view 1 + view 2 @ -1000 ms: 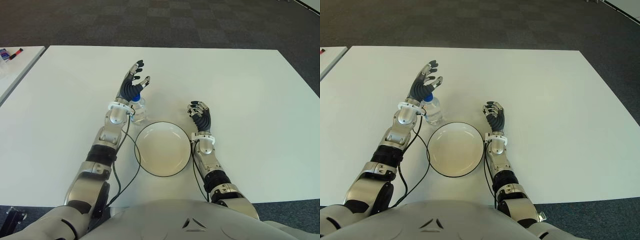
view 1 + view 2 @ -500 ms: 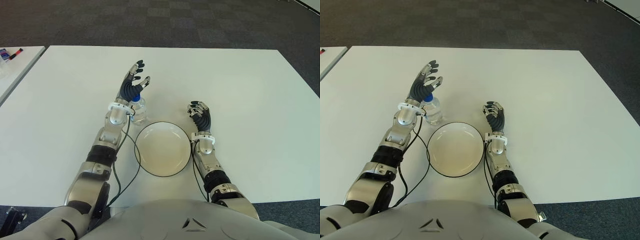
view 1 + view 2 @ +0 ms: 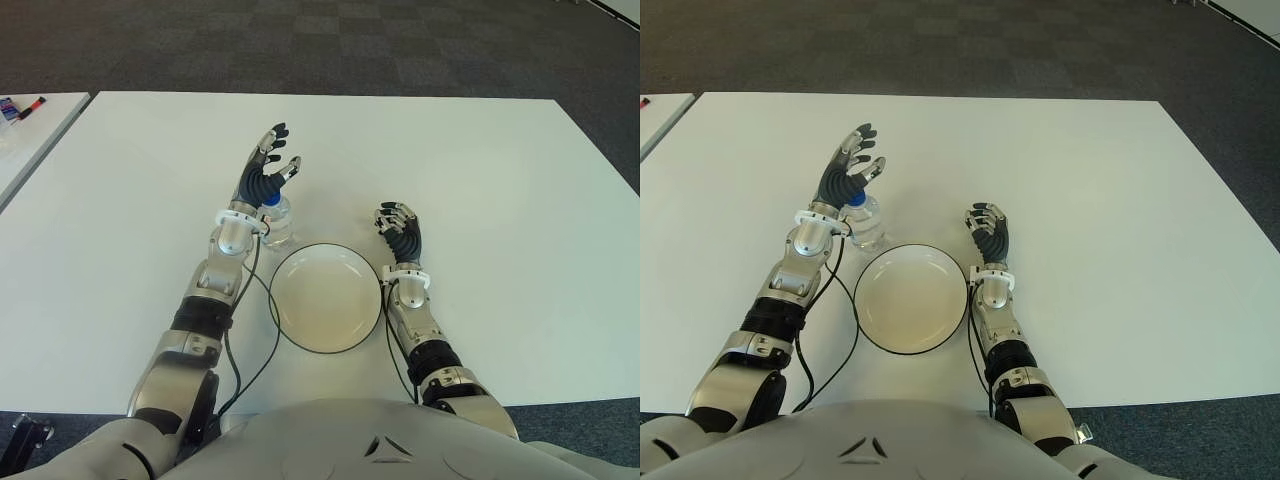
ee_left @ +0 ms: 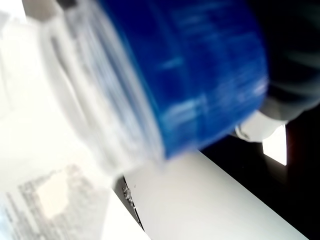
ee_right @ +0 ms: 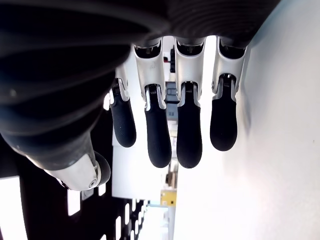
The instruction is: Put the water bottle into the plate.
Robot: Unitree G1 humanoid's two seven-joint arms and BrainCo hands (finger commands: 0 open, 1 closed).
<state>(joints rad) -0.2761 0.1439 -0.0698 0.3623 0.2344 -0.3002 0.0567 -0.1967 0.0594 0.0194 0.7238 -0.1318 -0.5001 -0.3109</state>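
Observation:
A small clear water bottle (image 3: 279,224) with a blue cap (image 4: 200,75) stands upright on the white table (image 3: 480,170), just beyond the left rim of the white, dark-rimmed plate (image 3: 325,297). My left hand (image 3: 268,174) is raised over the bottle with its fingers spread and holds nothing; its wrist is right by the cap. In the left wrist view the cap fills the picture from very close. My right hand (image 3: 399,229) shows to the right of the plate, its fingers relaxed and apart, with nothing in them.
A second white table (image 3: 30,130) stands at the far left with a red marker (image 3: 32,103) on it. Dark carpet (image 3: 330,45) lies beyond the table's far edge. Black cables (image 3: 245,330) trail from my left forearm beside the plate.
My left hand has barely moved and is still over the bottle, fingers still spread. The bottle, the plate and my right hand have stayed where they were.

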